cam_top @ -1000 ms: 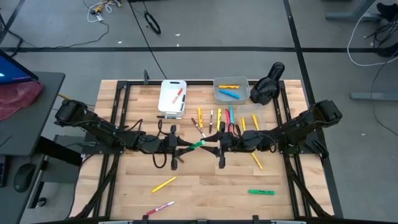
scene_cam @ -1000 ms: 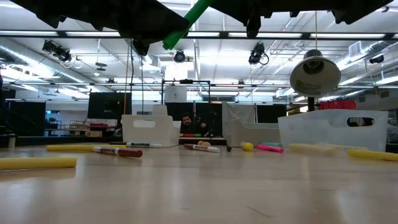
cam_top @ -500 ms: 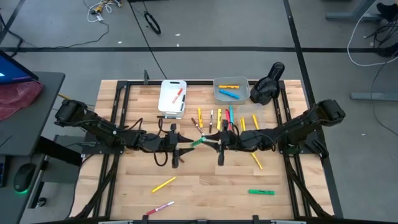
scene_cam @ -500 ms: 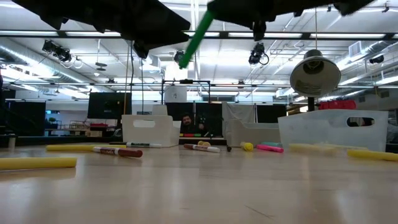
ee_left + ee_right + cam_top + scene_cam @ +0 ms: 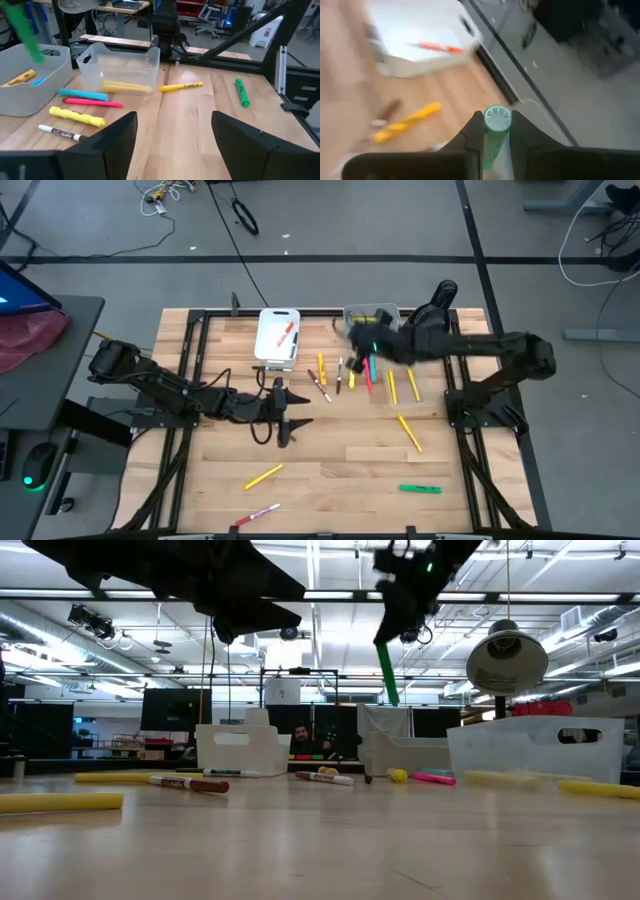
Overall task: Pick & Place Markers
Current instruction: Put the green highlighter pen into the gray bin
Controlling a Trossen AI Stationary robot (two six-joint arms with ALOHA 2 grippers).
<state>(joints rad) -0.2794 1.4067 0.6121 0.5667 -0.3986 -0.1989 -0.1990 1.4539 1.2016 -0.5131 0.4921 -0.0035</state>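
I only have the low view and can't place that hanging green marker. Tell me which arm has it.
Observer: The right gripper is shut on the green marker; the right wrist view shows it clamped between the fingers.
Operator: Give me what lies under it.
Observer: In the high view it hovers over the grey bin at the table's far edge.
Operator: Report the left arm.
Observer: The left gripper waits mid-table, open, holding nothing.
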